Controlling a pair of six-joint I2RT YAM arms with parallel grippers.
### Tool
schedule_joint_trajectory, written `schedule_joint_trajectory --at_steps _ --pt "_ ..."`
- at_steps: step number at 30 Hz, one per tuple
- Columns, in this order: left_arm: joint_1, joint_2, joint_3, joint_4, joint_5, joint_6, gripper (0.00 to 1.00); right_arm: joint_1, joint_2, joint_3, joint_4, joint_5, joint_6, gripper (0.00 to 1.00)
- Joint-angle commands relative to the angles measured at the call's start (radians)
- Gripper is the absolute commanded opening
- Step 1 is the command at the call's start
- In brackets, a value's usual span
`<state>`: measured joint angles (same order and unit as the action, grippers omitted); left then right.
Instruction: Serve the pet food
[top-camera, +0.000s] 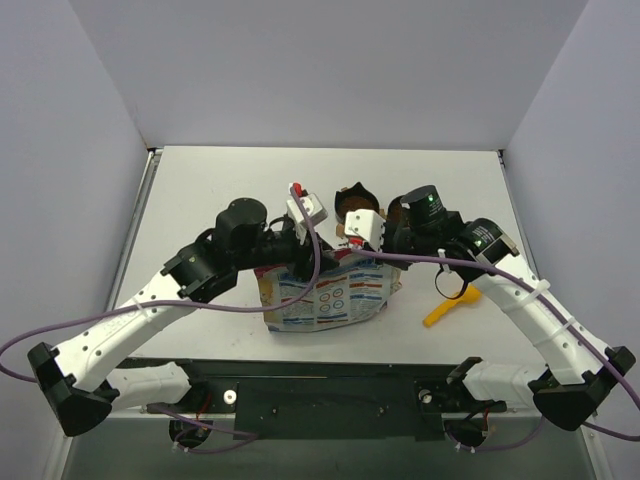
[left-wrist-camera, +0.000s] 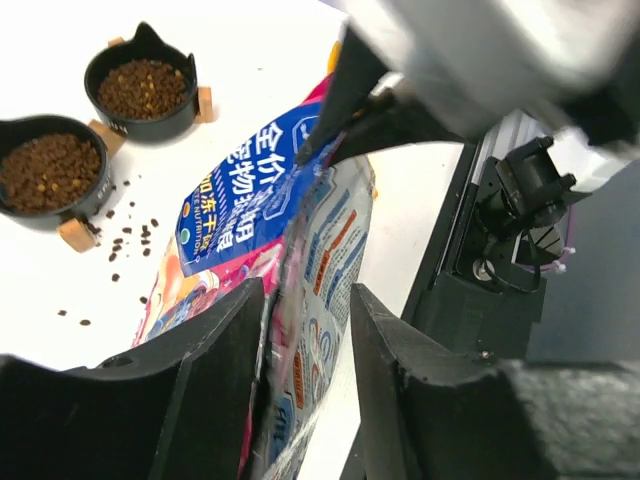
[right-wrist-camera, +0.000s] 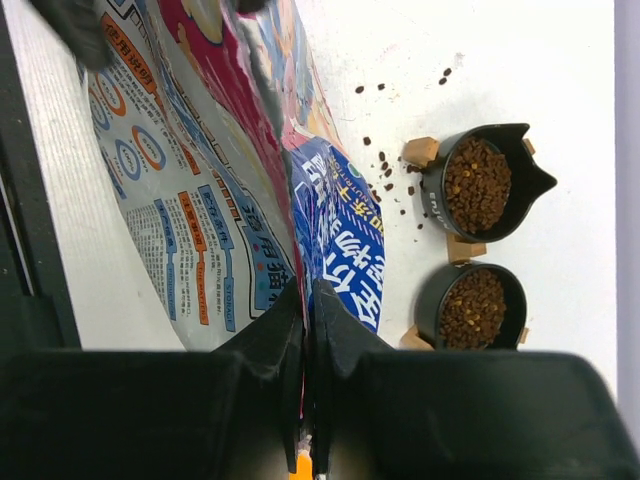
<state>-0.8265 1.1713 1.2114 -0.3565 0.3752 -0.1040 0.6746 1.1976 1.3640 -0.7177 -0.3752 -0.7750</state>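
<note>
The pet food bag is glossy with a magenta edge. Its white-and-blue printed back faces up to the top camera, and a colourful front with a blue panel of white lettering shows in the wrist views. It sits at the near middle of the surface, held up on its edge rather than lying flat. Its long axis runs roughly from 9 o'clock to 3 o'clock in the top view, with the raised edge toward 12 o'clock. Which end is the mouth is hard to tell from here.

Brown kibble fills two black bowls with ear-shaped rims. They stand side by side just past the bag at about 12 o'clock, and loose pellets lie scattered on the surface between bag and bowls.

The right end effector is closed tight on the bag's magenta edge, the seam running straight in between its fingers. The left end effector has its fingers parted, straddling the bag's edge with a gap on either side.

A yellow-orange scoop lies on the surface near the bag at about 3 o'clock, beneath the right arm.
</note>
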Motion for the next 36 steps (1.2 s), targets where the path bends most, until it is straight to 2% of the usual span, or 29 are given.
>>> schedule_joint_trajectory --at_steps 1,4,12,13,14,15,16,17,18,19,20,21,23,25,30,32,34,35,36 --pt "-0.037 -0.050 -0.020 -0.013 -0.101 0.099 0.51 -0.046 -0.059 -0.006 0.023 -0.014 0.054 0.00" --pt "-0.043 -0.024 0.010 -0.050 -0.070 0.148 0.49 -0.053 -0.052 0.006 0.021 -0.005 0.066 0.00" --pt "-0.056 -0.028 -0.004 -0.102 -0.131 0.210 0.46 -0.063 -0.033 0.020 0.020 -0.016 0.072 0.00" --pt "-0.056 -0.029 -0.004 -0.099 -0.116 0.214 0.41 -0.063 -0.030 0.021 0.020 -0.022 0.072 0.00" --pt "-0.056 -0.025 -0.001 -0.101 -0.104 0.213 0.28 -0.060 -0.026 0.023 0.021 -0.034 0.075 0.00" --pt "-0.054 -0.022 0.002 -0.105 -0.087 0.213 0.23 -0.058 -0.020 0.027 0.021 -0.037 0.077 0.00" --pt "-0.054 -0.012 0.016 -0.119 -0.072 0.211 0.14 -0.047 -0.015 0.026 0.026 -0.031 0.077 0.00" --pt "-0.054 0.001 0.033 -0.134 -0.059 0.202 0.10 -0.040 -0.013 0.023 0.024 -0.021 0.069 0.04" --pt "-0.049 0.002 0.037 -0.136 -0.032 0.196 0.05 -0.014 -0.015 0.021 0.026 -0.016 0.062 0.12" --pt "-0.045 0.004 0.040 -0.133 -0.009 0.184 0.03 -0.001 -0.018 0.008 0.032 -0.005 0.051 0.27" --pt "-0.036 0.002 0.037 -0.127 0.043 0.175 0.00 0.022 -0.021 0.000 0.053 -0.005 0.046 0.31" --pt "-0.028 -0.002 0.028 -0.107 0.063 0.158 0.00 0.034 -0.029 -0.015 0.063 -0.011 0.049 0.43" --pt "-0.008 -0.007 0.016 -0.073 0.119 0.118 0.00 0.060 -0.027 -0.028 0.107 -0.028 0.071 0.57" --pt "0.036 -0.012 0.001 -0.026 0.181 0.065 0.00 0.089 -0.017 -0.028 0.141 -0.036 0.078 0.58" --pt "0.096 -0.016 -0.029 0.074 0.300 -0.036 0.00 0.141 0.036 -0.003 0.175 -0.031 0.098 0.53" --pt "0.095 -0.009 -0.018 0.061 0.306 -0.037 0.00 0.157 0.049 0.006 0.196 -0.022 0.108 0.44" --pt "0.095 -0.012 -0.015 0.039 0.295 -0.030 0.00 0.160 0.056 0.000 0.227 0.010 0.124 0.27" --pt "0.096 -0.018 -0.016 0.024 0.283 -0.028 0.00 0.160 0.057 -0.002 0.230 0.044 0.125 0.09" --pt "0.096 -0.022 -0.021 0.013 0.249 -0.023 0.00 0.158 0.056 -0.006 0.228 0.079 0.118 0.00"
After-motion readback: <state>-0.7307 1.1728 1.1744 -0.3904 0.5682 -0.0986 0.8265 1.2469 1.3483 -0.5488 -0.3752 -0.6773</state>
